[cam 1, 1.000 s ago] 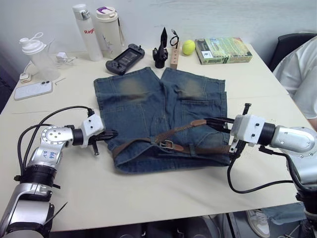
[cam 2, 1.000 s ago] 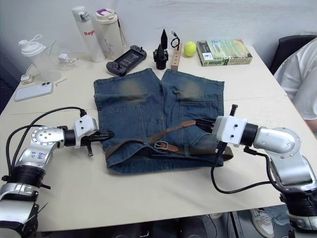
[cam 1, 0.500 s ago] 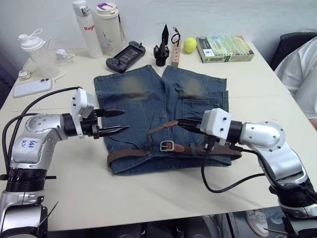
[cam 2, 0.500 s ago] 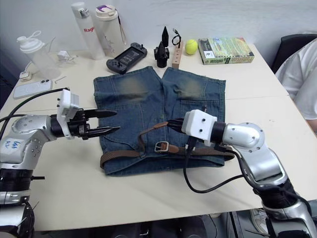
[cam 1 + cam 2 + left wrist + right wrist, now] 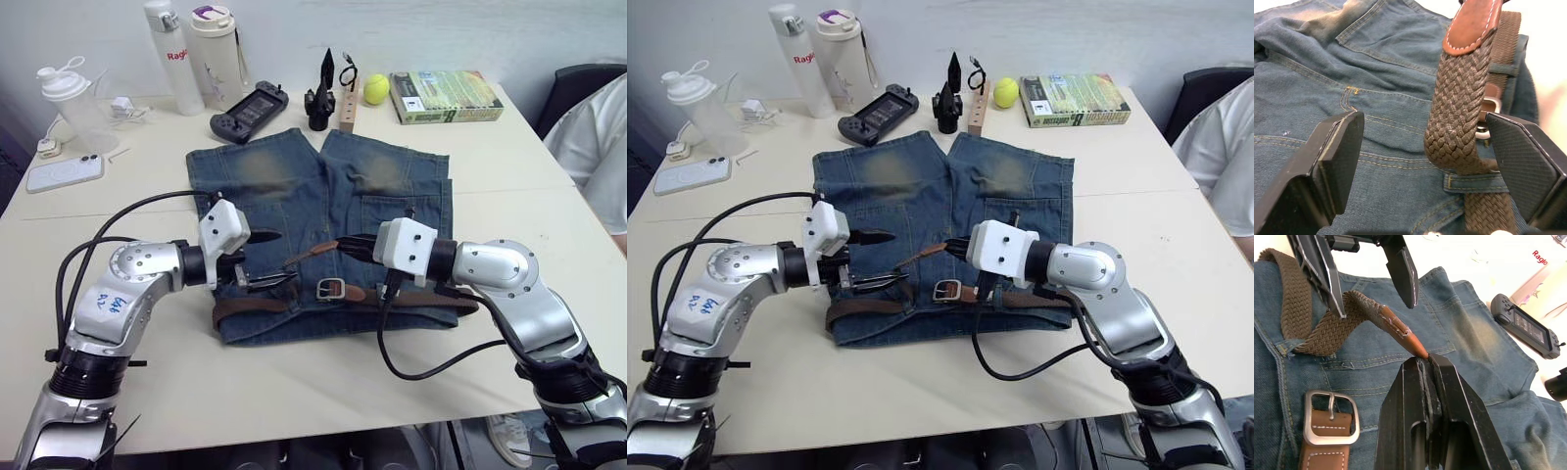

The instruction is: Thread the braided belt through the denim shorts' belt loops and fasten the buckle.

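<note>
Well along, by the look of it: belt (image 5: 294, 302) lying along the waistband of the shorts (image 5: 323, 211) spread flat on the table (image 5: 294, 382), passing under at least one belt loop (image 5: 1476, 178) near the buckle (image 5: 330, 288). Buckle not yet fastened — prong bare, frame empty, free end lifted clear above the denim. Left to do, as judged: bring that tip to the buckle, feed it through, seat the prong.

Right gripper (image 5: 345, 245) pinched closed on the tan leather tip of the belt, holding it raised. Left gripper (image 5: 271, 260) spread wide, one finger on either side of the arched strap, not touching it.

Strap: brown woven braid, coarse and springy, bending in a smooth hump rather than creasing. Tip and buckle tab: smooth tan leather with pale stitching. Buckle: flat silver rectangle, single prong. Shorts: soft blue denim, faded yellowish on both legs, orange seams, slightly rumpled near the waistband.
</note>
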Tool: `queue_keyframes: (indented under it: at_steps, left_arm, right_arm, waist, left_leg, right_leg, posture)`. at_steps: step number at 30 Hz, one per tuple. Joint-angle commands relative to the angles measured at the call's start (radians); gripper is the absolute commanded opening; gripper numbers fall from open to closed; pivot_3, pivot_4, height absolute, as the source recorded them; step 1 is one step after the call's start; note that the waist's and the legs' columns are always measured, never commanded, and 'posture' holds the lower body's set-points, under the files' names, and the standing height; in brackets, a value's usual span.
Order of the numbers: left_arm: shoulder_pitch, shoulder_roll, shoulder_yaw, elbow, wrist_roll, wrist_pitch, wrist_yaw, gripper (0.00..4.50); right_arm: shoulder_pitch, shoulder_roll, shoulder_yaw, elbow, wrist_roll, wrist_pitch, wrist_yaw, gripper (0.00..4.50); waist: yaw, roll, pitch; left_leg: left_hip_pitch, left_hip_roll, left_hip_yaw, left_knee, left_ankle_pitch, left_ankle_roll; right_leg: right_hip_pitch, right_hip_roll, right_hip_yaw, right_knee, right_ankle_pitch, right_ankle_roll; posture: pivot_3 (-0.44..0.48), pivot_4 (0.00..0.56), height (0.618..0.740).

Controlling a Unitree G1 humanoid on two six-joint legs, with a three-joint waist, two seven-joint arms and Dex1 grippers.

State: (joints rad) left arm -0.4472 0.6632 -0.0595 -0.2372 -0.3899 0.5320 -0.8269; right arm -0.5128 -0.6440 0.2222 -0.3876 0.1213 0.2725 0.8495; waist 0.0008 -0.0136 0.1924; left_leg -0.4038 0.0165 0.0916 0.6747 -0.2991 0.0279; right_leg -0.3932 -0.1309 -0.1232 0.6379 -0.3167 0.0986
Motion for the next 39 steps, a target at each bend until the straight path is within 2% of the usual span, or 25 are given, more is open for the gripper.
queue_keyframes:
  at_steps: [1,2,3,5,12,20,22,23,26,27,28,33,39]
  left_arm:
    - [0.004,-0.008,-0.004,-0.049,0.025,-0.012,0.025,4.32]
    - [0.006,-0.008,-0.006,-0.046,0.032,-0.014,0.027,4.32]
    - [0.007,-0.011,-0.006,-0.044,0.035,-0.013,0.030,3.77]
    - [0.009,-0.014,-0.006,-0.044,0.038,-0.010,0.032,3.06]
    - [0.012,-0.031,-0.007,-0.056,0.039,0.007,0.043,0.02]
    - [0.028,-0.062,-0.003,-0.081,0.035,0.036,0.086,0.02]
    - [0.031,-0.067,0.001,-0.080,0.040,0.039,0.099,0.00]
    - [0.033,-0.068,0.003,-0.080,0.039,0.042,0.104,0.00]
    - [0.044,-0.071,0.018,-0.090,0.032,0.058,0.123,0.00]
    - [0.045,-0.071,0.025,-0.092,0.029,0.063,0.129,0.00]
    - [0.043,-0.071,0.033,-0.090,0.028,0.068,0.135,0.00]
    - [0.006,-0.074,0.067,-0.066,0.018,0.087,0.152,0.00]
    - [-0.016,-0.074,0.071,-0.055,0.019,0.093,0.149,0.00]
  right_arm:
    - [-0.013,0.011,-0.014,-0.049,0.000,0.004,-0.010,0.00]
    - [-0.014,0.013,-0.014,-0.050,-0.001,0.005,-0.010,0.00]
    - [-0.014,0.014,-0.014,-0.050,-0.002,0.006,-0.010,0.00]
    - [-0.015,0.015,-0.014,-0.051,-0.003,0.009,-0.011,0.00]
    - [-0.014,0.020,-0.015,-0.048,-0.004,0.019,-0.013,0.00]
    - [-0.011,0.054,-0.042,-0.057,0.027,0.101,-0.052,0.00]
    - [-0.003,0.054,-0.050,-0.066,0.042,0.141,-0.052,0.74]
    - [0.003,0.048,-0.052,-0.072,0.043,0.158,-0.051,0.95]
    - [0.048,0.027,-0.079,-0.111,0.048,0.203,-0.064,2.36]
    - [0.076,0.009,-0.089,-0.136,0.063,0.219,-0.048,3.02]
    - [0.103,-0.007,-0.098,-0.160,0.082,0.236,-0.032,3.36]
    - [0.223,-0.061,-0.065,-0.245,0.101,0.264,-0.007,3.36]
    - [0.293,-0.022,0.033,-0.192,-0.004,0.246,-0.096,3.36]
  waist:
    - [0.000,0.000,0.000]
    - [0.000,0.000,0.000]
    - [0.000,0.000,0.000]
    - [0.000,0.000,0.000]
    - [0.000,0.000,0.000]
    - [0.001,0.000,0.000]
    - [0.001,0.000,0.000]
    - [0.001,0.000,0.000]
    - [0.003,0.000,0.000]
    - [0.003,0.000,0.000]
    - [0.006,0.000,0.000]
    - [0.013,0.000,0.000]
    - [0.014,0.000,0.000]
  left_leg:
    - [0.000,0.000,0.000,0.000,0.000,0.000]
    - [0.000,0.000,0.000,0.000,0.000,0.000]
    - [0.000,0.000,0.000,0.000,0.000,0.000]
    - [0.000,0.000,0.000,0.000,0.000,0.000]
    - [0.000,0.000,0.000,0.000,0.000,0.000]
    - [0.000,0.000,0.000,0.000,0.000,0.000]
    - [0.000,0.000,0.000,0.000,0.000,0.000]
    - [0.000,0.000,0.000,0.000,0.000,0.000]
    - [0.000,0.000,0.000,0.000,0.000,0.000]
    - [0.000,0.000,0.000,0.000,0.000,0.000]
    - [0.000,0.000,0.000,0.000,0.000,0.000]
    - [0.000,0.000,0.000,0.000,0.000,0.000]
    - [0.000,0.000,0.000,0.001,0.000,0.000]
  right_leg:
    - [0.000,0.000,0.000,0.000,0.000,0.000]
    - [0.000,0.000,0.000,0.000,0.000,0.000]
    - [0.000,0.000,0.000,0.000,0.000,0.000]
    - [0.000,0.000,0.000,0.000,0.000,0.000]
    - [0.000,0.000,0.000,0.000,0.000,0.000]
    - [0.000,0.000,0.000,0.000,0.000,0.000]
    - [0.000,0.000,0.000,0.000,0.000,0.000]
    - [0.000,0.000,0.000,0.000,0.000,0.000]
    - [0.000,0.000,0.000,0.000,0.000,0.000]
    - [0.000,0.000,0.000,0.000,0.000,0.000]
    - [0.000,0.000,0.000,0.000,0.000,0.000]
    - [0.000,0.000,0.000,0.000,0.000,0.000]
    - [0.000,0.000,0.000,0.000,0.000,0.000]
  posture:
    - [0.000,0.150,0.720]
    - [0.000,0.150,0.720]
    - [0.000,0.150,0.720]
    - [0.000,0.150,0.720]
    - [0.000,0.150,0.720]
    - [0.000,0.150,0.720]
    - [0.000,0.150,0.720]
    - [0.000,0.150,0.720]
    - [0.000,0.150,0.720]
    - [0.000,0.150,0.720]
    - [0.000,0.150,0.720]
    - [0.000,0.150,0.720]
    - [0.000,0.150,0.720]
